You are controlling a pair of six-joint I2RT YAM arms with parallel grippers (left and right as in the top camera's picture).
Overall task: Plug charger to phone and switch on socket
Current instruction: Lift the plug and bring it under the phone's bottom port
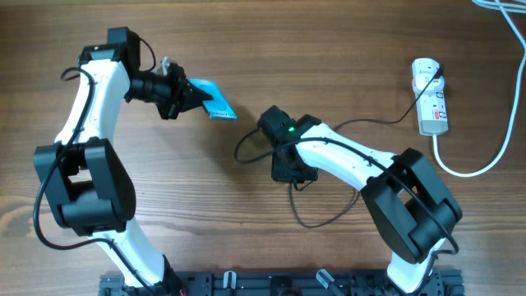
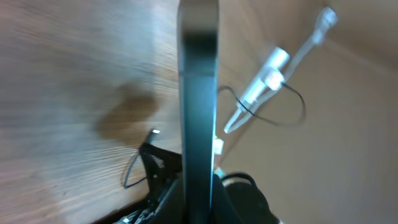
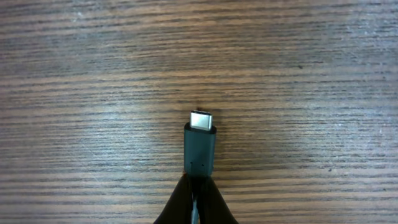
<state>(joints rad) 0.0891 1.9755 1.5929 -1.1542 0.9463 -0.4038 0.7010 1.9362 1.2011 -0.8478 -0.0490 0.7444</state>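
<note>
My left gripper [image 1: 191, 97] is shut on the phone [image 1: 215, 104] and holds it tilted above the table, its cyan screen showing from overhead. In the left wrist view the phone [image 2: 199, 93] is edge-on, a dark upright slab rising from the jaws [image 2: 199, 202]. My right gripper [image 1: 296, 174] is shut on the charger connector [image 3: 200, 146], whose metal tip points away from the fingers [image 3: 196, 202] just above the wood. The black charger cable [image 1: 374, 123] runs to the white socket [image 1: 432, 103] at the far right. The two grippers are well apart.
A thick white cord [image 1: 493, 156] loops from the socket along the right edge. Slack black cable [image 1: 316, 220] loops on the table near the right arm [image 1: 353, 160]. The left arm [image 1: 86, 123] stands at the left.
</note>
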